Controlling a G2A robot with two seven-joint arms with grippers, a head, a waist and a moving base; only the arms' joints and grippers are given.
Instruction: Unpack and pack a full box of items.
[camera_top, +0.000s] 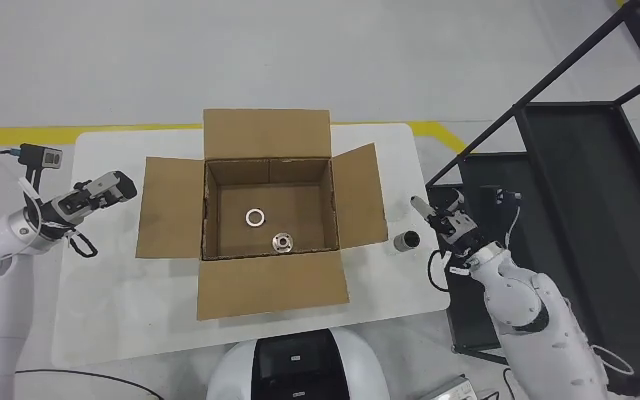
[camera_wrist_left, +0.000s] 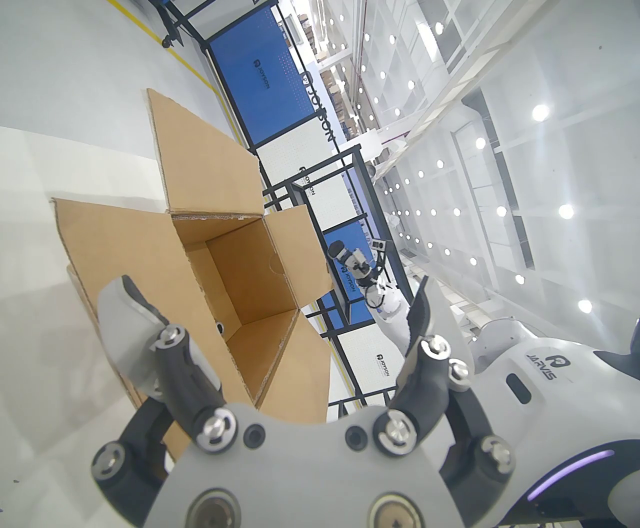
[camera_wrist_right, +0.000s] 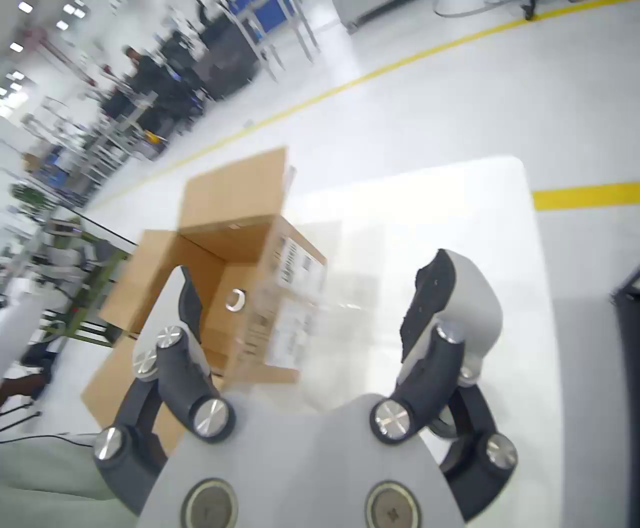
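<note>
Left gripper and right gripper apart, empty; top view: ring, fitting inside box, cylinder beside.

Bright even overhead light; ceiling lamps glare; soft shadow inside box; wrist views bowed at edges.

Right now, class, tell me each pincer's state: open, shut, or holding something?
Left pincer: open, holding nothing.
Right pincer: open, holding nothing.
</note>
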